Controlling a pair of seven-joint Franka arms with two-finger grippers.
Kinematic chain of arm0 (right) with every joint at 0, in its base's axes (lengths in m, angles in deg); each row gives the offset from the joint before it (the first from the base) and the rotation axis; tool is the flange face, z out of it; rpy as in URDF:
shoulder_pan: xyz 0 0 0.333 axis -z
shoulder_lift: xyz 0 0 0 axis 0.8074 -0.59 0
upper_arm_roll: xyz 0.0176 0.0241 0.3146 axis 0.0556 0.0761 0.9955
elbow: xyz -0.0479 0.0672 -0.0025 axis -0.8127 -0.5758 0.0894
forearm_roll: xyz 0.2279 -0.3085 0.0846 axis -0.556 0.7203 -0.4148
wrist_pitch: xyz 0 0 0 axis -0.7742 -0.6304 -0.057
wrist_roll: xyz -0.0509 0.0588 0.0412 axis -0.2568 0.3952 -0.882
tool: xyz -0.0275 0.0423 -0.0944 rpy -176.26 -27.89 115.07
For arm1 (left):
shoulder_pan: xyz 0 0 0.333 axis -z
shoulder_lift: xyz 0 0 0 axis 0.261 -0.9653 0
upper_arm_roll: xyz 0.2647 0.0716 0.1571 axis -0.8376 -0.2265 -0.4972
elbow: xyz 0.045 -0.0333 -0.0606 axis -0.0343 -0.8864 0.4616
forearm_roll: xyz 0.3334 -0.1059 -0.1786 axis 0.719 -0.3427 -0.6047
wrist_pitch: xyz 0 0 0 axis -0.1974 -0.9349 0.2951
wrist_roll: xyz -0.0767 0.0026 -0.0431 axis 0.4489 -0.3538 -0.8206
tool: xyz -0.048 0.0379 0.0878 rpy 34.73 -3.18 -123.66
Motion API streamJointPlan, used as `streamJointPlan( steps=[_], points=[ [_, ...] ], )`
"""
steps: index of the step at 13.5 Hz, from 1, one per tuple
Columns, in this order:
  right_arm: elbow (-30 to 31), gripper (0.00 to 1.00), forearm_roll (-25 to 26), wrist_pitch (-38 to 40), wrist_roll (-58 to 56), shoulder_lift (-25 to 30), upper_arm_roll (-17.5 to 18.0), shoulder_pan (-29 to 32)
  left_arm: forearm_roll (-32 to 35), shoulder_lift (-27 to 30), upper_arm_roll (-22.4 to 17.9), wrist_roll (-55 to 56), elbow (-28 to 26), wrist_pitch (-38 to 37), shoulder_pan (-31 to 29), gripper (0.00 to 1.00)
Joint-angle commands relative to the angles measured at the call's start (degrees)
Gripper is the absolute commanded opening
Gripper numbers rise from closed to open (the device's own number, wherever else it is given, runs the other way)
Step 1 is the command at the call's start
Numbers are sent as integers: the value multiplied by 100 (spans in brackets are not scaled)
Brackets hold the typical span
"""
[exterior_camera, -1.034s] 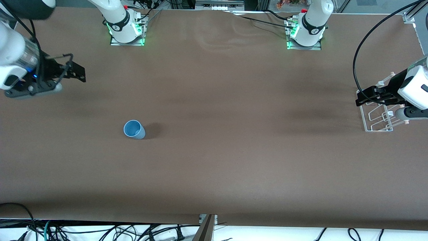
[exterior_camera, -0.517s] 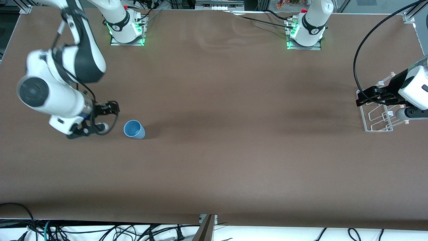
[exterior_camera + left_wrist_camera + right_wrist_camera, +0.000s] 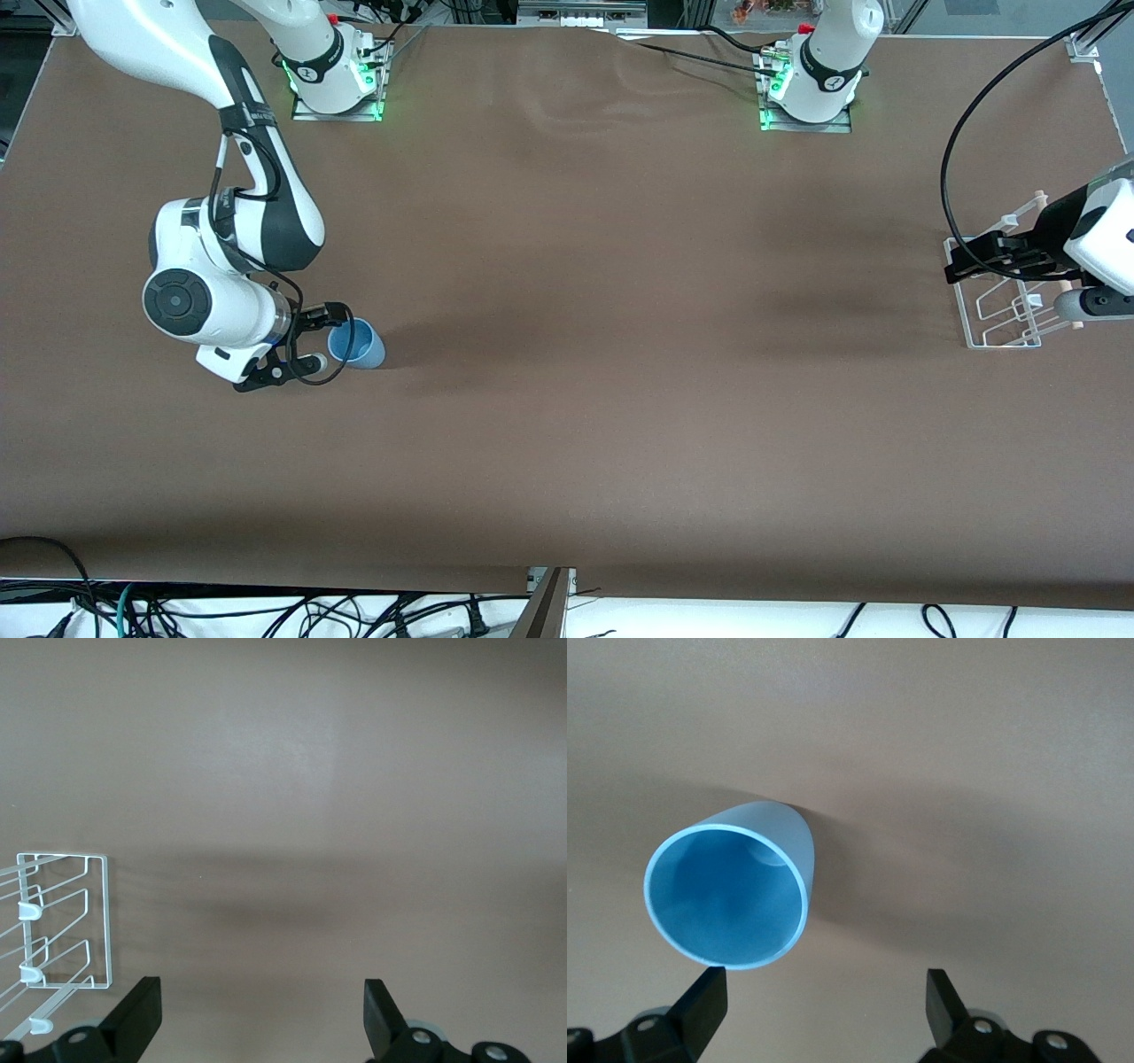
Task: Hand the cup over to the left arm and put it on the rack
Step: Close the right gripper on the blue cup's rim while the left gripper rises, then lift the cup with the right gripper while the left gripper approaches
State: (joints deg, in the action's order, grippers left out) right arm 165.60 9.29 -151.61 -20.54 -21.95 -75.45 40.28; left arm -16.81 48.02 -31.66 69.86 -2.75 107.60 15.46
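Note:
The light-blue cup (image 3: 359, 345) stands upright on the brown table toward the right arm's end. My right gripper (image 3: 327, 337) is low beside it, open. In the right wrist view the cup (image 3: 731, 895) shows its open mouth just ahead of one fingertip (image 3: 706, 997), and nothing lies between the fingers of the right gripper (image 3: 824, 1005). The white wire rack (image 3: 1001, 315) sits at the left arm's end. My left gripper (image 3: 963, 259) hovers open over the rack's edge. In the left wrist view the rack (image 3: 64, 920) lies to one side of the empty left gripper (image 3: 261, 1019).
The two arm bases (image 3: 337, 84) (image 3: 808, 89) stand along the table's edge farthest from the front camera. A black cable (image 3: 952, 133) loops above the rack. A light wooden rod (image 3: 1038, 197) runs along the rack. Brown table (image 3: 620, 354) spreads between cup and rack.
My right arm has swung in from the table's end and come down beside the cup, still open. The left gripper has barely shifted over the rack. The cup has not moved.

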Motion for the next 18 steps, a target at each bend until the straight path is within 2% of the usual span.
streamJointPlan(
  steps=[1, 5, 7, 9, 11, 13, 14, 16, 18],
  points=[
    [47, 98, -49, -111, -99, 99, -15, 3, -195, -180, 66, -104, 97, -128, 90, 100],
    [47, 94, -58, -392, -3, -164, -15, -32, -231, -383, 128, -1490, 71, -128, 99, 100],
    [38, 86, -67, -515, 6, -279, -15, -59, -388, -497, 154, -2124, 71, -58, 99, 100],
    [-172, 69, -84, -525, 102, -454, -15, -68, -634, -506, 303, -2695, 44, -49, 108, 100],
    [-252, 47, -85, -507, 261, -551, -15, -77, -679, -524, 531, -3345, 18, 47, 108, 100],
    [-252, 6, -180, -481, 279, -587, -15, -77, -697, -524, 716, -3637, -87, 223, 108, 100],
    [-252, 0, -416, -481, 287, -622, -15, -77, -697, -524, 812, -3717, -88, 267, 108, 100],
    [-322, 0, -682, -454, 410, -648, -15, -85, -697, -567, 945, -4084, -88, 556, 108, 100],
    [-698, 0, -787, 244, 742, -613, 3, -120, -801, -655, 980, -4708, -88, 724, 108, 100]
  ],
)
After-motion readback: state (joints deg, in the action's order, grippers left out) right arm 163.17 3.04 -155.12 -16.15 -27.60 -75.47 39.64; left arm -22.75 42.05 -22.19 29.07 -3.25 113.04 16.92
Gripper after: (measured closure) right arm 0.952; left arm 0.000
